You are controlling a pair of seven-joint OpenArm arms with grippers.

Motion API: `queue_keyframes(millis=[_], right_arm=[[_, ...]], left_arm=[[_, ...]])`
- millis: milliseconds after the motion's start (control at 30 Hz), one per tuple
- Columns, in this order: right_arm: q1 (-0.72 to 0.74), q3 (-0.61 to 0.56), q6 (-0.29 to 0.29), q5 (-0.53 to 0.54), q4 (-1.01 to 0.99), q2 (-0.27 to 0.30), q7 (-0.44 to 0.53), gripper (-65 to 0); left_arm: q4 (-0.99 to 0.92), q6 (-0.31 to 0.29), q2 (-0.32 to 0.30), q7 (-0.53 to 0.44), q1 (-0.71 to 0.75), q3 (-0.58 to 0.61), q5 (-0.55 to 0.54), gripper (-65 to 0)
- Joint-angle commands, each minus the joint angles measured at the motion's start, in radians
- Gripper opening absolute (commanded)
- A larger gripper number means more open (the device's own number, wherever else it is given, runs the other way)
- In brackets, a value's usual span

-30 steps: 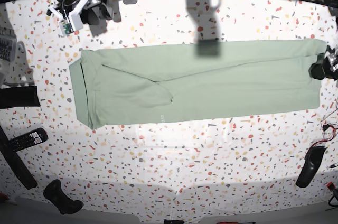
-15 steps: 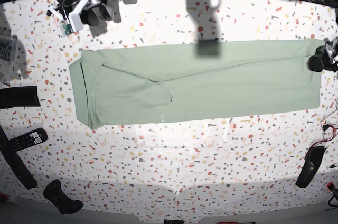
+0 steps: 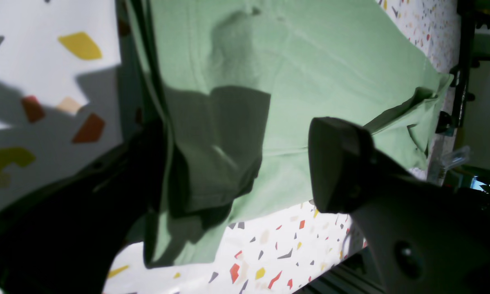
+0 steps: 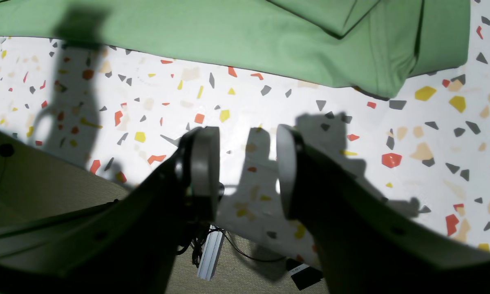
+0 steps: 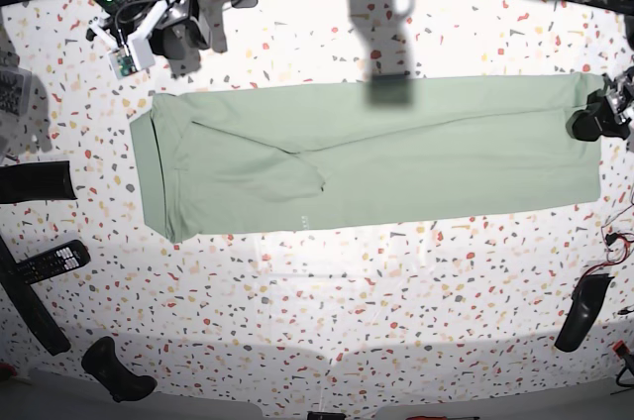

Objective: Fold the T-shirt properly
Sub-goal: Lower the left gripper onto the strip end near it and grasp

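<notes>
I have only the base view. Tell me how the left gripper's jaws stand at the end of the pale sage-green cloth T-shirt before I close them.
Observer: In the left wrist view, the left gripper is wide open. The end hem of the pale sage-green cloth T-shirt lies between its two fingers, and nothing is pinched yet.
Operator: Now report the right gripper.
Observer: In the right wrist view, the right gripper is partly open and empty. It hangs over the bare speckled terrazzo table, clear of the shirt's folded corner ahead of it.
</notes>
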Motion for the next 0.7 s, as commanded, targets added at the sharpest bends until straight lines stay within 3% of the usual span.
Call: queue_keyframes(millis=[0, 67, 200, 267, 667], right_arm=[[-0.003, 0.004, 0.006, 0.015, 0.019, 0.005, 0.020, -42.8], [-0.003, 0.004, 0.006, 0.015, 0.019, 0.005, 0.019, -42.8], [-0.003, 0.004, 0.006, 0.015, 0.019, 0.005, 0.019, -42.8], [-0.003, 0.004, 0.006, 0.015, 0.019, 0.005, 0.019, -42.8], [-0.003, 0.004, 0.006, 0.025, 0.019, 0.005, 0.020, -42.8]], left_arm=[[0.010, -0.005, -0.026, -0.008, -0.011, -0.008, -0.023, -21.3], [0.010, -0.005, -0.028, -0.011, -0.013, -0.008, -0.024, -28.7], [0.010, -0.005, -0.028, -0.011, -0.024, -0.008, -0.024, -56.5], [0.010, -0.005, -0.028, -0.011, -0.031, -0.008, -0.024, -65.0], [0.016, -0.012, -0.027, -0.010, -0.080, -0.008, 0.045, -65.0]])
